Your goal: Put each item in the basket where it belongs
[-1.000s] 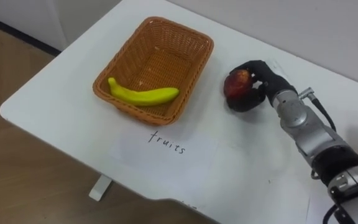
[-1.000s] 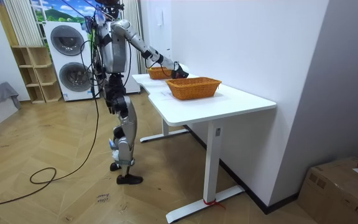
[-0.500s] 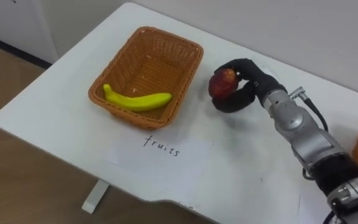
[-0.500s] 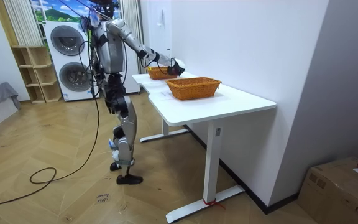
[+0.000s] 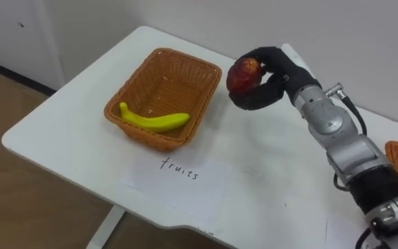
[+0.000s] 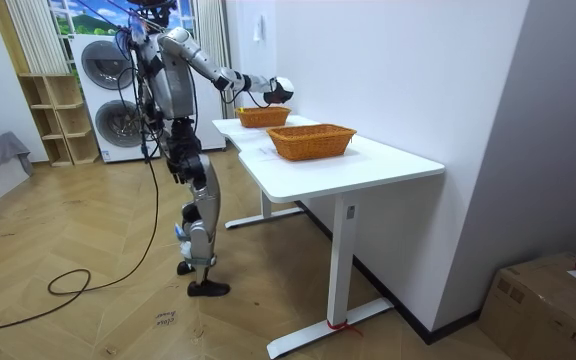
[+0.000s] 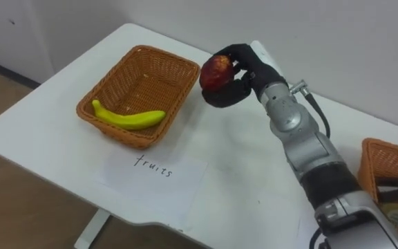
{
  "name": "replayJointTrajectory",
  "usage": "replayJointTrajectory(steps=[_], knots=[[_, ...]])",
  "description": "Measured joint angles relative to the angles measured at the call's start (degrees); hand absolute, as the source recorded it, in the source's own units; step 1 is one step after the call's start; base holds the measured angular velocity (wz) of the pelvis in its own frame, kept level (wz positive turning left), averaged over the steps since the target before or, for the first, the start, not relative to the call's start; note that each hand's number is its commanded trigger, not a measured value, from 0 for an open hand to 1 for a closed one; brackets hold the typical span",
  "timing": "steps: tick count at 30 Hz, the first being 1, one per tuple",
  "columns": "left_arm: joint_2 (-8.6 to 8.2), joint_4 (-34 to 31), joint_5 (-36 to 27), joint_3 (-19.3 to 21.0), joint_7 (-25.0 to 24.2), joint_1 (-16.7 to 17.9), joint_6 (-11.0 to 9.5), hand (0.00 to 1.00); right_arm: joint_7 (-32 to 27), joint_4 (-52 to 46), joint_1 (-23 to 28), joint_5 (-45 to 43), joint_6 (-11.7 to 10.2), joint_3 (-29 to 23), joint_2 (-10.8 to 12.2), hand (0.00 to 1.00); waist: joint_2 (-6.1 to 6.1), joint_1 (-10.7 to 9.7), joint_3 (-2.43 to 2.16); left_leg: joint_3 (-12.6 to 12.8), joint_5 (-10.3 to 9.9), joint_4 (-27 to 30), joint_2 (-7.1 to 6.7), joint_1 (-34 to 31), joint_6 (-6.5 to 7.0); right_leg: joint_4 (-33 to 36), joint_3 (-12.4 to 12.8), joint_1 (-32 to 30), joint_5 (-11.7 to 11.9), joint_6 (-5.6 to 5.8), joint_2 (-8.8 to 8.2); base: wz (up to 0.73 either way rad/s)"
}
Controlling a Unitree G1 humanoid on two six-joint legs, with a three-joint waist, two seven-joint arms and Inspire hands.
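On the white worktop [image 5: 268, 187], a handwritten paper sheet [image 5: 178, 176] lies nearest the robot. Just beyond it, at 11 o'clock, a wicker basket [image 5: 209, 76] holds a banana [image 5: 154, 121]. At that basket's 2 o'clock the right hand [image 5: 262, 97] hangs above the surface, its fingers [image 5: 269, 54] wrapped round a red apple [image 5: 242, 75]. A second basket [image 7: 375, 149] sits at 3 o'clock. Farthest back, across the wood floor [image 6: 88, 300], are stacked washing machines [image 6: 108, 95].

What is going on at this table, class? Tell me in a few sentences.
The robot's right hand has its fingers curled round a round red apple, held above the white table just beside the woven brown wicker basket. A yellow banana lies in that basket, with a white paper label in front. The apple is not yet in.
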Motion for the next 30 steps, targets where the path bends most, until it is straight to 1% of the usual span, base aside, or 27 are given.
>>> replayJointTrajectory(steps=[1,3,5,11,14,17,18,19,20,22,23,26,28,30], knots=[[-0.01,0.00,0.00,0.45,0.00,0.05,-0.01,0.00,0.35,-0.68,0.00,0.00,0.08,0.00,0.00,1.00,0.18,0.05,0.27,0.00,-0.01,-0.15,0.00,0.43,0.01,0.02,0.04,0.32,-0.02,0.03,0.00,0.00],[0.07,0.01,0.00,1.12,0.00,-0.11,-0.02,0.00,0.54,-1.47,0.00,-0.01,0.08,0.00,-0.04,1.00,0.18,0.15,0.41,0.01,-0.02,-0.23,0.00,0.47,0.02,0.02,0.08,0.31,-0.04,0.06,0.00,0.00],[0.10,0.04,0.00,1.95,0.00,-0.12,-0.03,0.00,1.11,-2.19,0.00,-0.02,0.27,0.01,-0.04,1.00,0.09,0.39,0.44,-0.11,-0.05,-0.23,-0.04,0.40,0.05,0.02,0.04,0.31,-0.06,0.10,-0.01,0.00],[0.24,0.15,0.05,2.80,0.04,-0.18,-0.15,0.00,1.40,-2.99,0.00,-1.10,0.34,0.09,0.00,1.00,-0.21,0.99,0.29,-0.81,-0.06,-0.06,-0.14,0.42,0.08,0.00,-0.01,0.47,-0.14,0.22,-0.03,0.06],[0.35,0.36,0.07,3.04,0.15,0.15,0.08,0.00,1.40,-3.12,0.00,-1.57,0.72,0.14,0.01,1.00,-0.33,1.46,0.22,-0.93,-0.06,-0.06,-0.15,0.46,0.08,0.01,-0.16,0.61,-0.16,0.25,-0.06,0.03],[0.36,0.35,1.43,3.05,0.14,-0.01,0.64,0.00,1.29,-3.12,0.00,-2.00,1.34,0.16,0.03,1.00,-0.50,2.64,0.20,-0.96,-0.06,-0.16,-0.15,0.42,0.09,0.03,-0.16,0.49,-0.20,0.32,-0.07,0.00],[0.36,0.34,2.18,3.07,0.12,-0.21,0.65,0.00,1.04,-3.12,0.00,-1.95,1.44,0.27,0.02,1.00,-0.53,3.46,0.22,-0.84,-0.06,-0.21,-0.12,0.42,0.09,0.06,-0.15,0.37,-0.20,0.33,-0.07,-0.05],[0.39,0.35,2.37,3.09,0.12,-0.58,0.66,0.00,0.67,-3.12,0.00,-1.76,1.44,0.32,0.06,1.00,-0.69,4.10,0.25,-0.76,-0.06,-0.23,-0.10,0.34,0.09,0.06,-0.10,0.23,-0.21,0.33,-0.06,-0.04],[0.39,0.34,2.36,3.09,0.12,-0.90,0.66,0.00,0.49,-3.12,0.00,-1.69,1.44,0.61,0.07,1.00,-0.98,4.55,0.16,-0.79,-0.06,-0.20,-0.10,0.18,0.09,0.09,-0.13,0.07,-0.21,0.33,-0.06,0.00],[0.37,0.34,2.36,3.07,0.10,-1.20,0.66,0.00,0.22,-3.12,0.00,-1.68,1.44,1.57,0.08,1.00,-1.30,5.34,0.26,-0.80,-0.06,-0.18,-0.10,0.09,0.09,0.08,-0.14,0.00,-0.21,0.33,-0.05,0.00],[0.37,0.34,2.38,3.08,0.05,-1.38,0.66,0.00,0.21,-3.12,0.00,-1.88,1.45,2.14,0.08,1.00,-1.74,5.68,0.21,-0.83,-0.07,-0.18,-0.10,0.03,0.08,0.08,-0.16,-0.04,-0.21,0.33,-0.06,0.00],[0.37,0.34,2.41,3.08,-0.03,-1.54,0.66,0.00,0.21,-3.13,-0.01,-2.43,1.45,2.57,0.43,1.00,-2.17,6.14,0.44,-0.92,-0.07,-0.14,-0.11,-0.13,0.10,0.06,-0.22,-0.09,-0.20,0.33,-0.07,0.03],[0.36,0.31,2.41,3.07,-0.36,-1.63,0.66,0.00,0.21,-3.16,-0.01,-3.35,1.45,2.58,0.52,1.00,-2.72,6.70,0.53,-1.03,-0.12,-0.07,-0.14,-0.23,0.17,0.05,-0.22,-0.09,-0.20,0.33,-0.07,0.00],[0.37,0.31,2.41,3.07,-0.96,-1.65,0.66,0.00,0.20,-3.16,-0.01,-3.86,1.45,2.58,0.52,1.00,-2.82,6.77,0.57,-1.42,-0.14,0.01,-0.25,-0.29,0.20,0.06,-0.22,0.01,-0.20,0.33,-0.12,0.08]])
